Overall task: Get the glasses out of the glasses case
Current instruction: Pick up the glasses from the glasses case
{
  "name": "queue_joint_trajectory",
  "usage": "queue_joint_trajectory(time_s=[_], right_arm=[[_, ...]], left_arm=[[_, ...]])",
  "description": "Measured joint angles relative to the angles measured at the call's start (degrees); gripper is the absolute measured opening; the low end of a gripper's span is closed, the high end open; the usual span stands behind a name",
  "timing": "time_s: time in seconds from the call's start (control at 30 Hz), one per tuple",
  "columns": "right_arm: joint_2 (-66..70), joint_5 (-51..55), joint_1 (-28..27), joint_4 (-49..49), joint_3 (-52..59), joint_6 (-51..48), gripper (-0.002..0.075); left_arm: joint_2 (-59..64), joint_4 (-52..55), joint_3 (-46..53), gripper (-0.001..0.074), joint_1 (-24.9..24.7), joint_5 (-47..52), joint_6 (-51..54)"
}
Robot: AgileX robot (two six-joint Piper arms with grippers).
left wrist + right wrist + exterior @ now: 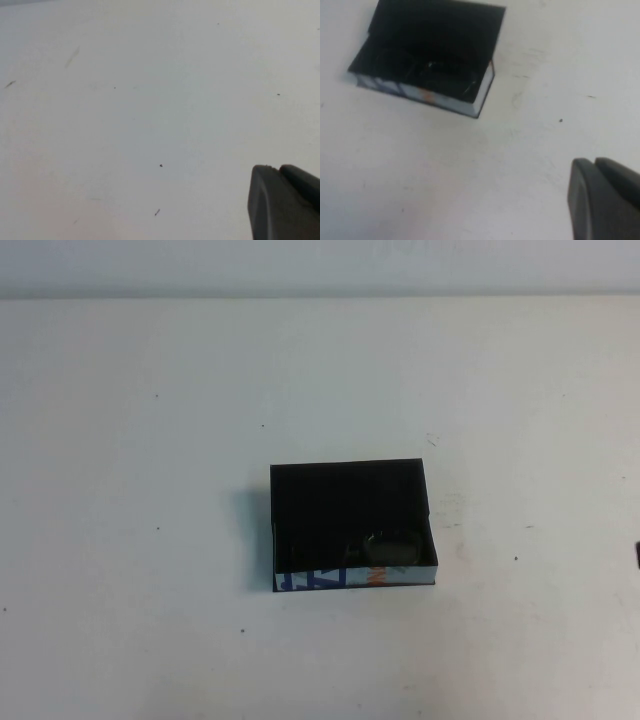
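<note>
The glasses case point(320, 579) is an open black box in the middle of the white table, its white side with blue and orange marks facing me. The dark glasses point(388, 546) lie inside it at the front right, hard to tell from the black lining. The right wrist view shows the case point(445, 100) with the glasses point(427, 70) inside. My right gripper point(594, 162) is shut and empty above bare table, well to the right of the case. My left gripper point(276, 169) is shut and empty over bare table, with the case out of its view.
The white table point(150, 540) carries a few small dark specks and scuffs. Its far edge meets a pale wall at the back. A dark sliver of the right arm point(637, 553) shows at the right edge.
</note>
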Motion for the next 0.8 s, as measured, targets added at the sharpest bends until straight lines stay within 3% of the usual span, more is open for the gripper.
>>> queue_joint_trajectory(time_s=[0.13, 0.3, 0.4, 0.6, 0.67, 0.8], right_arm=[[11.6, 8.1, 5.2, -1.8, -11.2, -9.3, -0.0018], [25.4, 15.2, 15.0, -11.3, -25.4, -15.0, 0.002], [33.7, 17.8, 20.6, -15.7, -32.0, -16.8, 0.0115], [43.9, 19.2, 29.1, -21.6, -38.1, -24.6, 0.0412], [46.2, 17.8, 30.6, -22.3, -38.8, -27.7, 0.0459], [50.4, 16.3, 31.7, -22.5, -41.0, -30.6, 0.0465]], left_arm=[[0.0, 0.0, 0.0, -0.0005, 0.0, 0.0, 0.0], [0.0, 0.0, 0.0, -0.0005, 0.0, 0.0, 0.0], [0.0, 0.0, 0.0, -0.0005, 0.0, 0.0, 0.0], [0.0, 0.0, 0.0, -0.0005, 0.0, 0.0, 0.0], [0.0, 0.0, 0.0, -0.0005, 0.0, 0.0, 0.0], [0.0, 0.0, 0.0, -0.0005, 0.0, 0.0, 0.0]])
